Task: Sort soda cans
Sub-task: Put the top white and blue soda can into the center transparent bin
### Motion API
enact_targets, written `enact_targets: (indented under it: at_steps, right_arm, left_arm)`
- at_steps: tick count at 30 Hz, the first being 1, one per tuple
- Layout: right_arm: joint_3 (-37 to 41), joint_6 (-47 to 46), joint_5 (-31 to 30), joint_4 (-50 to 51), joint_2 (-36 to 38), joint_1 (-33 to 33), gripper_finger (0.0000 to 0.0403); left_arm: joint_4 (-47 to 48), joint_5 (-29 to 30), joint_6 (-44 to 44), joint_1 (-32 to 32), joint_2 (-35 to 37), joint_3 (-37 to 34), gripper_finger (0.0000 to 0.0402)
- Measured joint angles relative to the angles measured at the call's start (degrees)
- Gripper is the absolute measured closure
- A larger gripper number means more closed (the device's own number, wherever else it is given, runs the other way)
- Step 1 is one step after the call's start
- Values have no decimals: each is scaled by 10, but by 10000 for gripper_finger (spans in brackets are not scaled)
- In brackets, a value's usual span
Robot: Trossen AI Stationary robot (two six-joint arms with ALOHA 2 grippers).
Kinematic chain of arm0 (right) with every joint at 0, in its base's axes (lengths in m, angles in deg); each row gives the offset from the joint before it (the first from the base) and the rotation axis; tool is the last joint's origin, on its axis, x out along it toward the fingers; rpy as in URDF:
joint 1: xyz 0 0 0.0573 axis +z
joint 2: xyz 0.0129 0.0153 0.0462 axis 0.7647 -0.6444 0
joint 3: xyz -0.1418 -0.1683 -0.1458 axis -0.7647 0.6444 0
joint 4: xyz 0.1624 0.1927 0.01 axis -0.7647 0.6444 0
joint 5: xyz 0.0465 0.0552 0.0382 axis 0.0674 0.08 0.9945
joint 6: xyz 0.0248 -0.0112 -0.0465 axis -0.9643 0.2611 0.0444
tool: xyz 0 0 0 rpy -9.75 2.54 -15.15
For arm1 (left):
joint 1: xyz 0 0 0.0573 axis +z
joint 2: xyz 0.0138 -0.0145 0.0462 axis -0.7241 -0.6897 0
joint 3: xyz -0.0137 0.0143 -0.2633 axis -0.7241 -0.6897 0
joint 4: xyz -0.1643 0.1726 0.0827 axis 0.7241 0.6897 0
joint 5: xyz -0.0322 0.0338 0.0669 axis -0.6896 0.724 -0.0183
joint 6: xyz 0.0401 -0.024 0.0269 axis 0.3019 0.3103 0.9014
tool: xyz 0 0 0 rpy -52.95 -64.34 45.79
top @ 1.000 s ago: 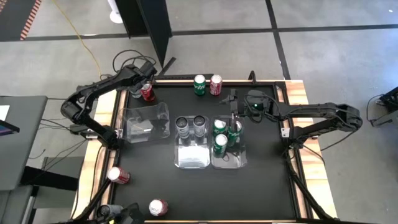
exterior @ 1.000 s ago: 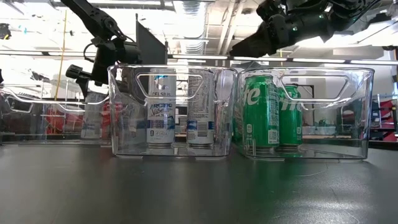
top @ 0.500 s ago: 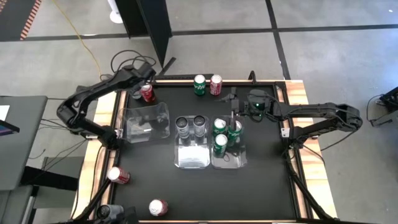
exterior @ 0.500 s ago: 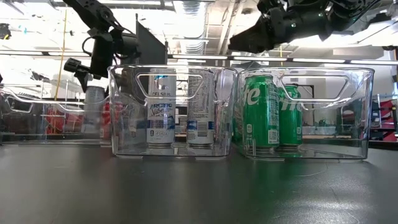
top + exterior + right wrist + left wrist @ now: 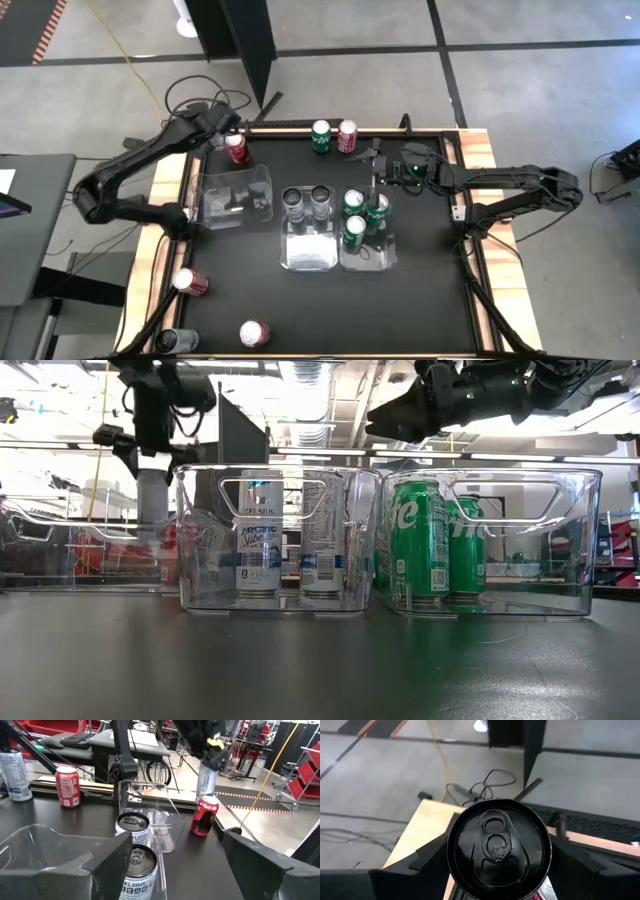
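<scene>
My left gripper (image 5: 214,129) is over the table's far left corner, shut on a silver-grey can (image 5: 152,500) that also shows in the left wrist view (image 5: 498,847). A red can (image 5: 237,148) stands on the table just beside it. My right gripper (image 5: 377,170) hangs open above the far end of the bin (image 5: 385,262) holding three green cans (image 5: 354,228). Two silver cans (image 5: 308,201) stand in the middle bin (image 5: 308,262). A green can (image 5: 321,135) and a red can (image 5: 347,135) stand at the far edge. My left gripper pinches the silver-grey can at its top rim (image 5: 452,854), one finger on each side, coming from above and pointing down. The can hangs upright below the fingers (image 5: 150,445), lifted clear of the table.
An empty clear bin (image 5: 262,178) sits left of the middle bin. Two red cans (image 5: 190,283) (image 5: 253,333) and a silver can (image 5: 175,340) stand near the near left corner. The near right part of the black table (image 5: 430,300) has free room.
My left gripper has risen and drifted toward the table's far left corner, carrying the silver-grey can from the table beside the red can up into the air. The can has stayed upright.
</scene>
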Motion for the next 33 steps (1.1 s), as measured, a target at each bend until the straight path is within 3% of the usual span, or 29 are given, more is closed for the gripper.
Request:
enact_targets:
  at_steps: [9, 18, 25, 33]
  right_arm:
    - [0, -55, -4, 30, 0, 5, 72]
    - [0, -54, -17, 42, 0, 52, 72]
    - [0, -55, -62, 34, 0, 93, 72]
    - [0, -70, -66, 42, 0, 112, 72]
  left_arm:
    - [-6, 10, 102, -66, 69, 41, 139]
    - [-6, 11, 209, -150, 92, 98, 139]
    - [-8, -48, 306, -252, 92, 140, 139]
    - [0, -101, 369, -396, 91, 199, 139]
